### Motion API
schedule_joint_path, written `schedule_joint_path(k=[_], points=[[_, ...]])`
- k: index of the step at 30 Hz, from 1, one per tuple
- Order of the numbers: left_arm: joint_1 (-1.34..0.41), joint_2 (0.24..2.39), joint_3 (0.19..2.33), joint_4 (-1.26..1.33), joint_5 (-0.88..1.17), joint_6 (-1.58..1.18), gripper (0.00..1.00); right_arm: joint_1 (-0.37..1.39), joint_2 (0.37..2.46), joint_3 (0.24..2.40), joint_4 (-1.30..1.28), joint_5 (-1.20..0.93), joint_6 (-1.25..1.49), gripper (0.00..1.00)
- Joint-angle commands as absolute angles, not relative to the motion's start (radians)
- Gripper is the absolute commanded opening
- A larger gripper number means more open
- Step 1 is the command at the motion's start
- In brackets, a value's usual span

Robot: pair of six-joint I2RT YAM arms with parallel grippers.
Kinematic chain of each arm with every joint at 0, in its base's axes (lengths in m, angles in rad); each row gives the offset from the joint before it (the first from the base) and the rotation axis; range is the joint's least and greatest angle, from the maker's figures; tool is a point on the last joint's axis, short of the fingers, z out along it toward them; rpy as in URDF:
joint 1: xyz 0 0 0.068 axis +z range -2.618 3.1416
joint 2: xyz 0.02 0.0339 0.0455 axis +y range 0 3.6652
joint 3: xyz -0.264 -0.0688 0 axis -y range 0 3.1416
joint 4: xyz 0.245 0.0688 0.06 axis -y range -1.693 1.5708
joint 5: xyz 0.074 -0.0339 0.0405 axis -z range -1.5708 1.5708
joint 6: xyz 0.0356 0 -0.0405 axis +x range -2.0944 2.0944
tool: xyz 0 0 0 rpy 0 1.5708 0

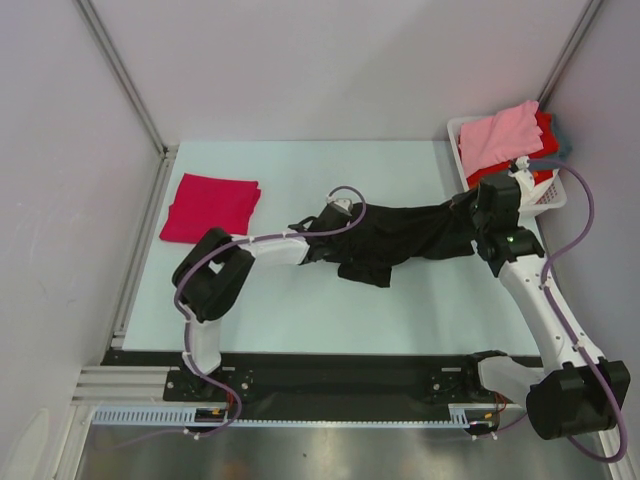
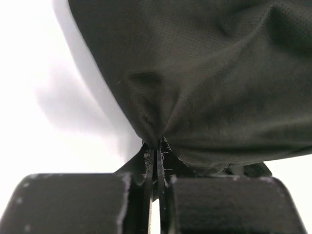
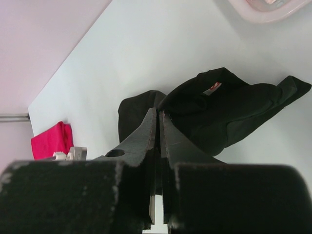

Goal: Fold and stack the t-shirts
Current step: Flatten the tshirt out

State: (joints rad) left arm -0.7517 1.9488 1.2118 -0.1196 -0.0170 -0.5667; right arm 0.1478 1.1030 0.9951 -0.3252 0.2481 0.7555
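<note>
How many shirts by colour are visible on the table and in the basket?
black t-shirt: 1
magenta-red t-shirt: 1
pink t-shirt: 1
red t-shirt: 1
teal-grey t-shirt: 1, only a sliver shows
Total: 5 visible; the last three sit in the basket, which may hide more.

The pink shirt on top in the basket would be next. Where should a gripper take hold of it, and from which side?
Pinch the pink shirt from straight above, near its left edge. It lies topmost in the basket, uncovered, and the walls likely block a sideways approach. That edge hangs loose toward the rim, giving cloth to close on.
</note>
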Motion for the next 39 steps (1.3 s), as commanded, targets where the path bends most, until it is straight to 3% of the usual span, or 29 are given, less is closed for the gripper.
schedule_joint_path(k=[1, 7, 11, 20, 23, 27, 32, 35, 36, 37, 39], points=[[-0.752, 1.873, 1.223, -0.158, -0.092, -0.56, 0.0, 0.143, 1.065, 1.002, -0.307, 0.245, 0.739, 0.0], [-0.756, 1.569, 1.183, -0.409, -0.368, -0.45, 0.0, 0.138, 0.983, 1.017, -0.366, 0.227, 0.669, 0.0], [-0.775, 1.329, 1.155, -0.576, -0.443, -0.428, 0.0, 0.137, 0.873, 1.034, -0.382, 0.198, 0.63, 0.0], [-0.779, 0.945, 1.235, -0.722, -0.178, -0.437, 0.01, 0.138, 0.66, 1.123, -0.39, 0.016, 0.659, 0.0], [-0.776, 0.939, 1.255, -0.727, -0.21, -0.433, 0.05, 0.138, 0.646, 1.115, -0.387, -0.069, 0.721, 0.0], [-0.655, 1.026, 1.226, -0.666, -0.189, -0.428, 0.06, 0.138, 0.731, 1.103, -0.387, -0.008, 0.762, 0.0], [-0.506, 1.263, 1.135, -0.488, -0.072, -0.454, 0.06, 0.14, 1.024, 1.049, -0.286, 0.055, 0.824, 0.0], [-0.5, 1.469, 1.21, -0.422, -0.15, -0.469, 0.09, 0.14, 1.184, 1.055, -0.169, 0.086, 0.835, 0.18], [-0.497, 1.518, 1.247, -0.414, -0.169, -0.471, 0.18, 0.138, 1.287, 1.119, -0.187, 0.095, 0.831, 0.54], [-0.494, 1.573, 1.291, -0.432, -0.195, -0.474, 0.35, 0.137, 1.342, 1.156, -0.213, 0.097, 0.818, 0.73], [-0.494, 1.667, 1.405, -0.498, -0.256, -0.477, 0.73, 0.135, 1.426, 1.23, -0.311, 0.071, 0.779, 0.87]])
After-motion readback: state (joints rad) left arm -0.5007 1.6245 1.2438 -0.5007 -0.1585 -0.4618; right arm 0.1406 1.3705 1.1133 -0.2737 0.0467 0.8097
